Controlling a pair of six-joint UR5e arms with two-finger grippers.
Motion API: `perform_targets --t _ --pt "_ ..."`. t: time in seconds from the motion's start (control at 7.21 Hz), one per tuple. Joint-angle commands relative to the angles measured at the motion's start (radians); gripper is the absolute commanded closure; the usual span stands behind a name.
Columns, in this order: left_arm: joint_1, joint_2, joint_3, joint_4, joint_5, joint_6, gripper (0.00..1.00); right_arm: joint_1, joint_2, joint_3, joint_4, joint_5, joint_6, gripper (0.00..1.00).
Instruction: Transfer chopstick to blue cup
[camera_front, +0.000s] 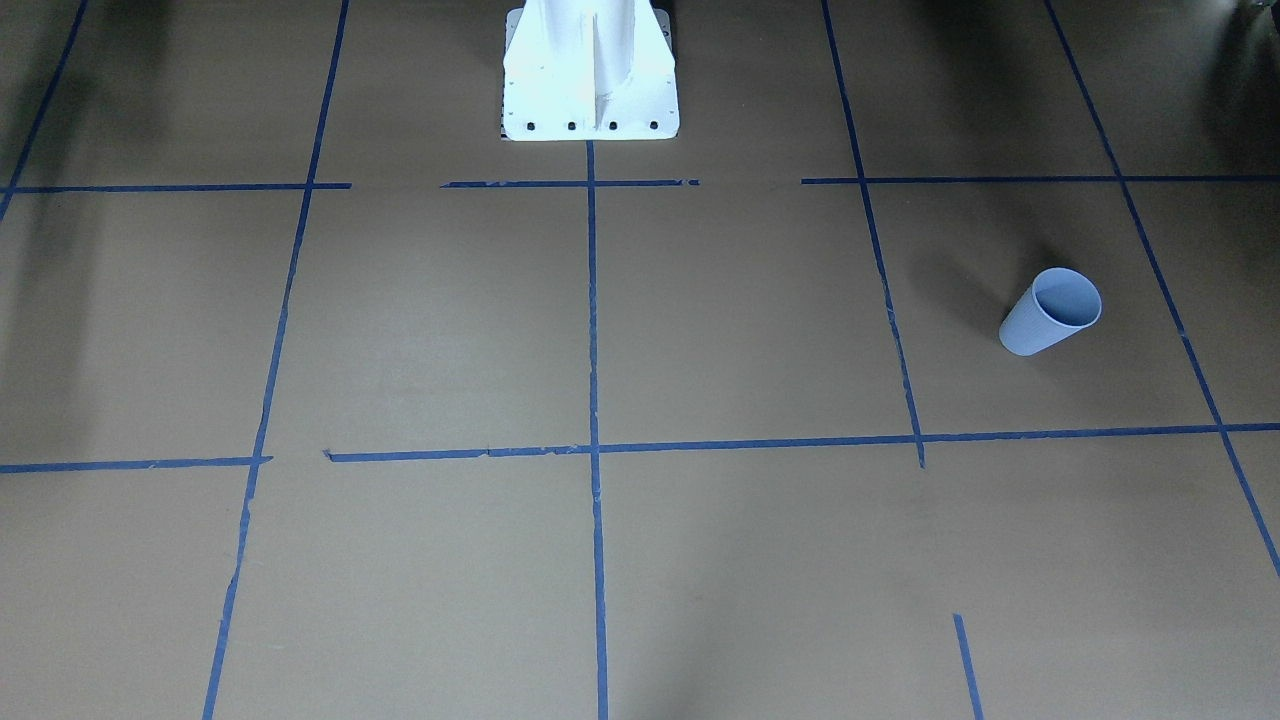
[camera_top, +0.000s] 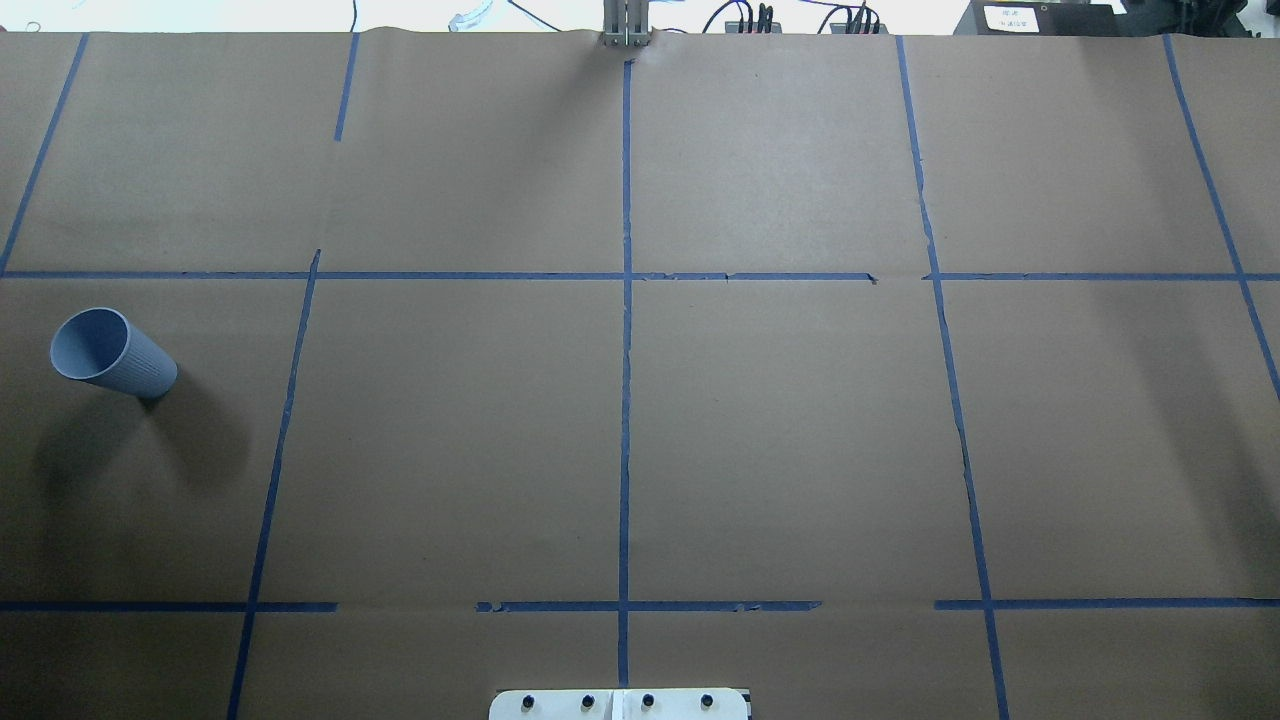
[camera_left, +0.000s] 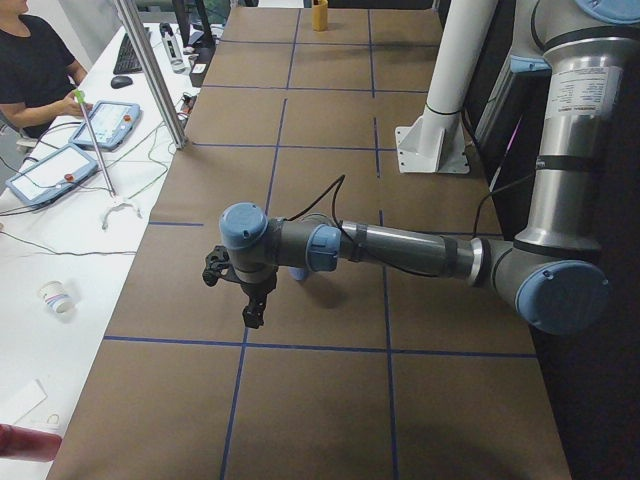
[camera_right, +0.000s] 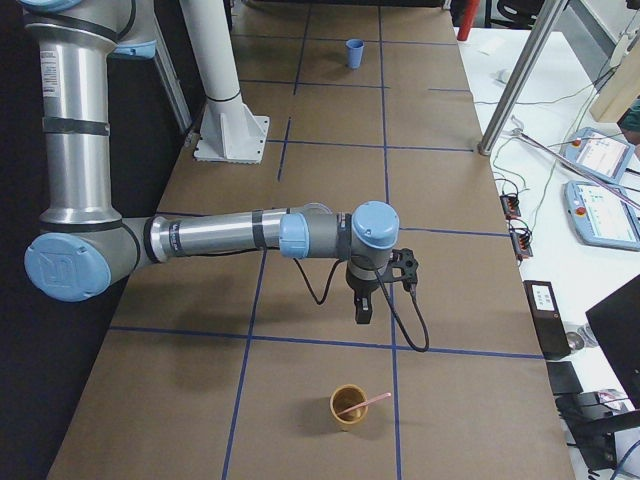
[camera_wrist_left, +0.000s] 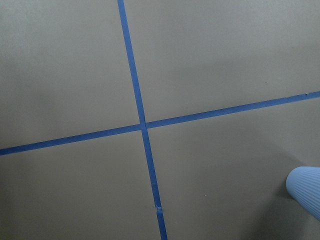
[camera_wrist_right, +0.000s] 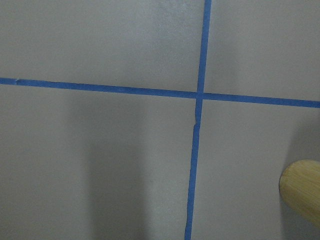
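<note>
The pale blue cup (camera_front: 1050, 310) stands upright on the brown table; it also shows in the overhead view (camera_top: 112, 352), far off in the exterior right view (camera_right: 354, 52) and at the left wrist view's edge (camera_wrist_left: 305, 192). The pinkish-red chopstick (camera_right: 372, 401) leans in a tan wooden cup (camera_right: 348, 405), whose edge shows in the right wrist view (camera_wrist_right: 302, 192). My left gripper (camera_left: 250, 315) hangs above the table next to the blue cup. My right gripper (camera_right: 363, 312) hangs above the table, short of the wooden cup. Both grippers show only in side views; I cannot tell whether they are open or shut.
The white robot pedestal (camera_front: 590, 70) stands at the table's robot side. Blue tape lines (camera_top: 625, 400) cross the table. An operator (camera_left: 30, 60) sits at a white side table with tablets (camera_left: 50, 170) and cables.
</note>
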Motion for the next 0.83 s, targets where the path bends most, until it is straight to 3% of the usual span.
perform_targets --t 0.0,0.42,0.69 --pt "0.016 0.023 -0.005 -0.105 -0.002 -0.073 0.0 0.0 -0.001 -0.002 0.002 0.01 0.0 0.0" --pt "0.307 0.009 -0.11 -0.126 0.012 -0.5 0.0 0.0 -0.001 0.004 0.005 0.015 0.0 0.0" --pt "0.355 0.014 -0.111 -0.173 0.063 -0.552 0.0 0.0 -0.001 0.005 0.005 0.018 -0.001 0.0"
